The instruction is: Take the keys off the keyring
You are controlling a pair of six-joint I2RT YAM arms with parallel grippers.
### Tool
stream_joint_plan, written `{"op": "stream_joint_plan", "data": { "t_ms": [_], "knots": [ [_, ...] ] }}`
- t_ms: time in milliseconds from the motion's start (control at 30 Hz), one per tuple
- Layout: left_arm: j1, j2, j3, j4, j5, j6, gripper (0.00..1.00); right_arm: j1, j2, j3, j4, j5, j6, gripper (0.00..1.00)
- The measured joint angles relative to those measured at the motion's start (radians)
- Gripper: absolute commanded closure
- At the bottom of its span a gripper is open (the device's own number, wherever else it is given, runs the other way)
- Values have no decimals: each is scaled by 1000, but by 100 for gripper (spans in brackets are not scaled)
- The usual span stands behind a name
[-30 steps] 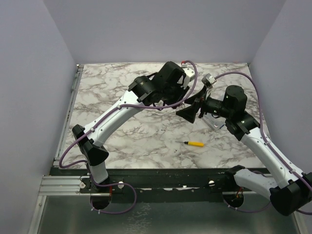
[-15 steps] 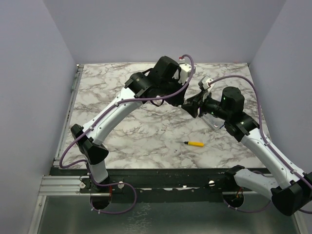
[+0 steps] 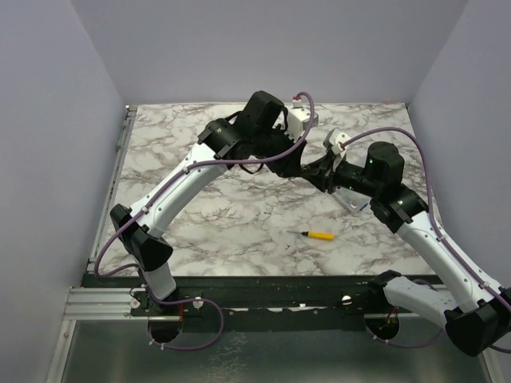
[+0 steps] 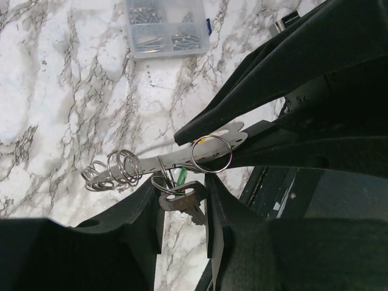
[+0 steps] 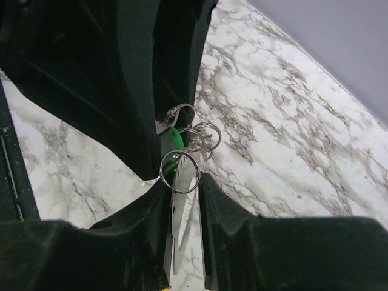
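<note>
We see the left gripper (image 4: 182,197) clenched on the keys (image 4: 182,205). A grey key is pinched between its two fingers, and a green key head (image 4: 180,177) shows just past the fingertips.

Directly beyond those fingertips the keyring (image 4: 173,159), a flat silvery strip, runs crosswise above the table (image 4: 54,91). A bunch of wire loops (image 4: 118,170) hangs at its free end. One larger ring (image 4: 211,154) sits further along, towards the other arm.

That far end of the strip goes into the right gripper (image 5: 182,200), which is closing its fingers around it but not yet gripping it. The two grippers meet almost nose to nose, with the keyring spanning the short gap between them. From the right wrist, the green head and the loops sit just ahead of the right fingertips, against the black body of the left gripper.

A clear box (image 4: 167,27) of small metal parts lies on the table well beyond the left gripper, beneath the right arm's wrist. A yellow-handled screwdriver (image 3: 319,235) lies on the table well apart from both grippers, towards the arm bases.
</note>
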Motion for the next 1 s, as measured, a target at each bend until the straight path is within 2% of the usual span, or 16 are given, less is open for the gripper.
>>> {"op": "stream_joint_plan", "data": {
  "t_ms": [167, 200, 267, 433, 533, 633, 800, 867, 1000],
  "knots": [
    [10, -49, -49, 37, 51, 32, 100, 0, 5, 24, -7, -85, -7, 77],
    [10, -60, -54, 42, 60, 37, 100, 0, 8, 29, -8, -97, -11, 81],
    [12, -79, -66, 54, 74, 45, 100, 0, 14, 35, -13, -107, -20, 98],
    [20, -133, -132, 92, 92, 50, 99, -2, 18, 55, -25, -110, -50, 100],
    [28, -153, -158, 118, 98, 50, 82, -1, 19, 74, -37, -100, -88, 99],
    [38, -161, -174, 144, 110, 47, 75, -1, 18, 100, -31, -64, -151, 99],
    [56, -162, -195, 197, 137, 51, 55, -1, 15, 144, 20, -12, -294, 99],
    [60, -164, -211, 242, 138, 56, 40, -1, 11, 153, 50, -5, -359, 99],
    [64, -236, -338, 397, 122, 64, 29, 0, 3, 164, 129, 11, -486, 99]
  ]
}}
